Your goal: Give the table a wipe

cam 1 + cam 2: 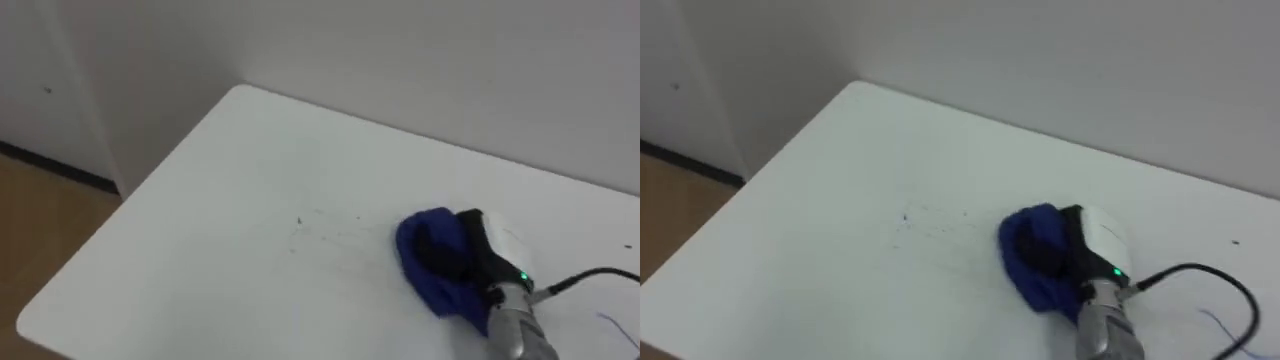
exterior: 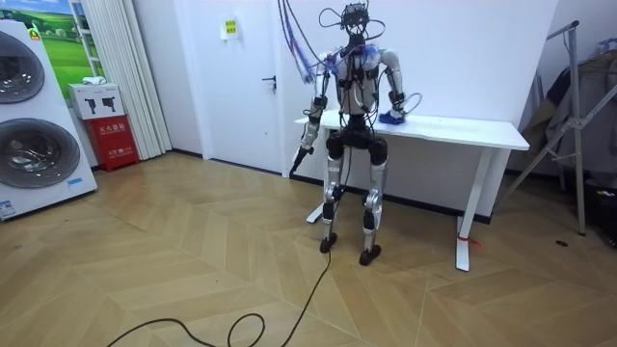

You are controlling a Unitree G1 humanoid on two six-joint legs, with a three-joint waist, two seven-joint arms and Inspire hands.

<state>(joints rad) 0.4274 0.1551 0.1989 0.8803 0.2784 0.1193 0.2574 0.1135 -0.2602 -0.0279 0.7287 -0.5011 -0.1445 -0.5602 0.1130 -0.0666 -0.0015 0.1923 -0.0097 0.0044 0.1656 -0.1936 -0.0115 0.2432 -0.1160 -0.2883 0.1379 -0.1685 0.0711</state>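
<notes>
A white table (image 1: 200, 190) is set against a pale wall (image 1: 420, 60), and its near left corner is seen over a wooden floor (image 1: 40, 200). A blue cloth (image 1: 412, 250) is bunched up on the tabletop, towards the right and about midway between the robot's edge and the wall. The right hand (image 1: 490, 248) is laid on the cloth from the lower right, with its back turned upward. The front of the hand is buried in the folds, so it cannot be told whether the cloth is gripped or only pressed down. A few faint dark specks (image 1: 300, 222) are seen on the tabletop just left of the cloth, apart from it. A thin blue line (image 1: 612, 322) is marked on the surface near the right edge.

In the room view the robot is seen standing upright at the table, close against its edge, with its back to the camera. The right arm is stretched forward onto the tabletop. The left hand (image 2: 307, 138) is hung low beside the table's end, on the room view's left; it is open. A white door (image 2: 241, 77) is seen further left.
</notes>
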